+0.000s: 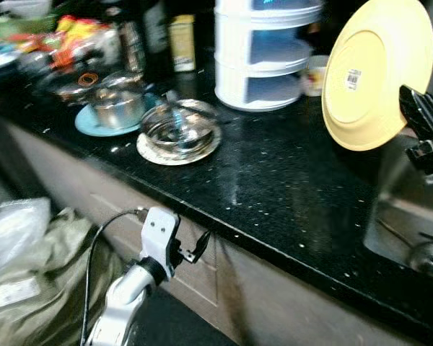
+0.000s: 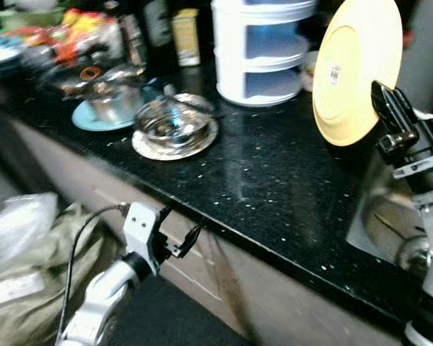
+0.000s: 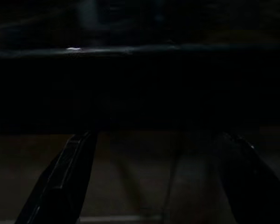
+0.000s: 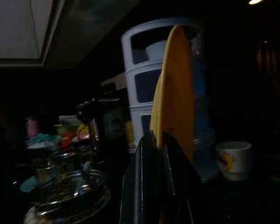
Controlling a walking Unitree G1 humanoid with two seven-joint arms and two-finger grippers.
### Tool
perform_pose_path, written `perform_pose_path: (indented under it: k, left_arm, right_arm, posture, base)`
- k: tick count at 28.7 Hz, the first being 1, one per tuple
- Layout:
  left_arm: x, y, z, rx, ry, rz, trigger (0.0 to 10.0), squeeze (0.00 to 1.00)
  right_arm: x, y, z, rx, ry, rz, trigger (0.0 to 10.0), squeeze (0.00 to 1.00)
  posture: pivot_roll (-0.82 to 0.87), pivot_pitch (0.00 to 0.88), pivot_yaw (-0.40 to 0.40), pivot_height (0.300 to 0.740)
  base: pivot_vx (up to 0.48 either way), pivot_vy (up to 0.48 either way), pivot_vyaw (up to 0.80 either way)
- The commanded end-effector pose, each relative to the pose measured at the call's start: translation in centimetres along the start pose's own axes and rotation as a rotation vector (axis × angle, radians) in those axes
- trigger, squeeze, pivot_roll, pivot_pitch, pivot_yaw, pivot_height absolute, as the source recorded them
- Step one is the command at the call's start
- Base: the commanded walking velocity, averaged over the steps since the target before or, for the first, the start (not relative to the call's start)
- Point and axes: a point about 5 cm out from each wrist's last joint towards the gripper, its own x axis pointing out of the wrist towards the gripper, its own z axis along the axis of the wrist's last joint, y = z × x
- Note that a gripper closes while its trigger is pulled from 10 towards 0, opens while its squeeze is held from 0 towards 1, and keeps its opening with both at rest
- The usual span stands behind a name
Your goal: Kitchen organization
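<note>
Left eye view: my right gripper is raised over the edge of the sink, fingers pinched on the rim of a yellow plate that I hold on edge, its underside with a white barcode sticker facing the camera. In the right wrist view the plate rises edge-on straight out from between my closed fingers.

Behind the plate stands a white tiered rack with open shelves, and just beside it a small white cup with a coloured print. The black speckled countertop is bare between the rack and the sink.

Further to my left, a steel bowl sits on a pale plate, with what looks like cutlery lying in it. Next to it a steel pot rests on a blue plate. Bottles and packets crowd the back.

My left gripper hangs low in front of the cabinet, below the counter edge, its fingers spread apart and empty.
</note>
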Motion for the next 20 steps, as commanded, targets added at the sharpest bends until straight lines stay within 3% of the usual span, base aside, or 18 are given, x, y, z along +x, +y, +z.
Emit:
perform_pose_path:
  k: [1, 5, 9, 10, 12, 17, 20]
  left_arm:
    - [0.4, -0.7, 1.0, 0.007, -0.039, -0.052, 10.0, 0.00]
    - [0.4, -1.2, 0.9, -0.005, -0.034, -0.089, 10.0, 0.00]
    - [0.2, -2.4, 0.6, -0.043, -0.008, -0.193, 10.0, 0.00]
    - [-0.2, -3.8, 0.4, -0.058, 0.024, -0.321, 10.0, 0.00]
    - [-0.3, -4.2, 0.3, -0.060, 0.032, -0.350, 10.0, 0.00]
    - [-1.6, -6.4, 0.5, -0.157, 0.076, -0.581, 10.0, 0.00]
    - [-2.0, -6.8, 0.5, -0.184, 0.097, -0.639, 10.0, 0.00]
  right_arm:
    - [0.1, 0.7, 0.2, 0.030, -0.010, 0.046, 10.0, 0.00]
    - [0.0, 0.8, 0.2, 0.047, -0.009, 0.061, 10.0, 0.00]
    - [-0.1, 0.9, 0.1, 0.054, -0.002, 0.062, 10.0, 0.00]
    - [0.0, 0.9, -0.1, 0.053, 0.008, 0.060, 10.0, 0.00]
    - [0.0, 0.9, -0.2, 0.052, 0.011, 0.060, 10.0, 0.00]
    - [0.0, 1.1, -0.3, 0.064, 0.017, 0.071, 10.0, 0.00]
    - [0.0, 1.2, -0.3, 0.066, 0.020, 0.073, 10.0, 0.00]
  posture:
    - [0.02, 0.000, 0.018, 0.740]
    - [0.02, 0.000, 0.018, 0.740]
    - [0.02, 0.000, 0.018, 0.740]
    - [0.02, 0.000, 0.018, 0.740]
    - [0.02, 0.000, 0.018, 0.740]
    - [0.02, 0.000, 0.016, 0.740]
    - [0.02, 0.000, 0.016, 0.740]
  base:
    - [0.000, 0.000, -0.80]
    - [0.000, 0.000, -0.80]
    - [0.000, 0.000, -0.70]
    - [0.000, 0.000, 0.00]
    - [0.000, 0.000, 0.00]
    - [0.000, 0.000, 0.00]
    - [0.000, 0.000, 0.00]
